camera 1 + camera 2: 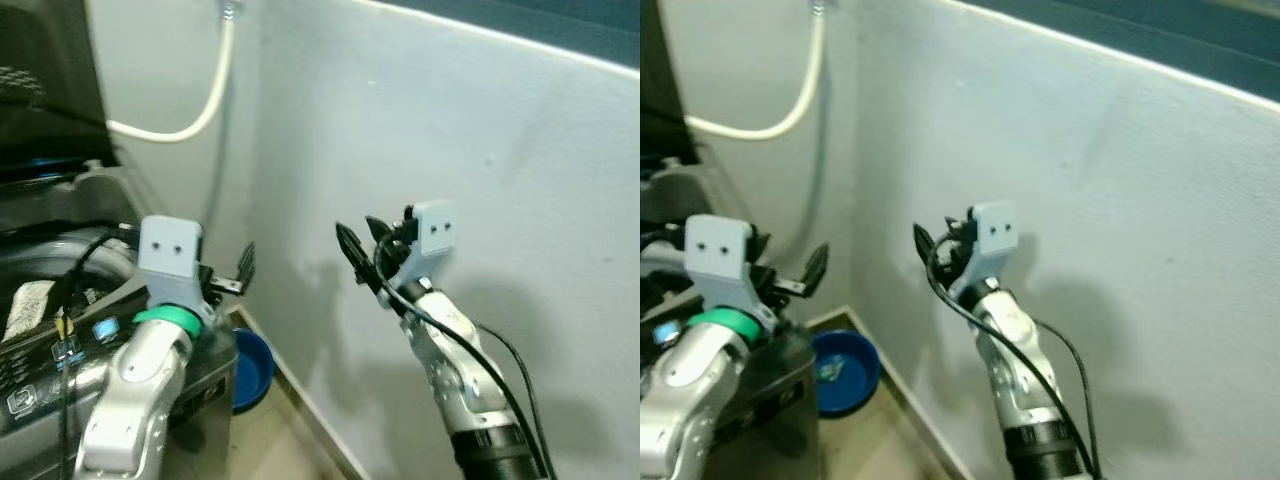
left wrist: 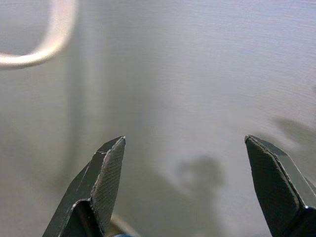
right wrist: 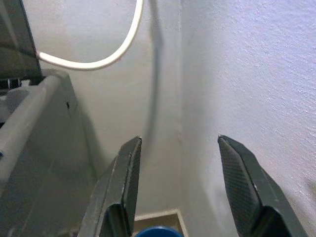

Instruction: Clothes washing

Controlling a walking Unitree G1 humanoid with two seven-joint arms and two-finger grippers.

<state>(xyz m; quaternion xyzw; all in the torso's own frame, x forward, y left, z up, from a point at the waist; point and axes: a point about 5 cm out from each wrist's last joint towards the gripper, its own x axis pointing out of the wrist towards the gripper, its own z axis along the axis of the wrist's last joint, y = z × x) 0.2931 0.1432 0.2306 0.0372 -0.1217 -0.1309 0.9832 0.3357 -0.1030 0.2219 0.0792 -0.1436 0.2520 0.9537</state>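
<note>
While both pincers [image 1: 240, 275] [image 1: 360, 245] hang released, a blue basin [image 1: 255, 365] sits between washer [image 1: 60, 330] and wall [image 1: 480, 150].

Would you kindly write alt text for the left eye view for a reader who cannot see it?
Both grippers, left and right, are raised open and empty before a pale wall. The washing machine stands at the left, a blue basin on the floor beside it, a white hose looping above.
</note>
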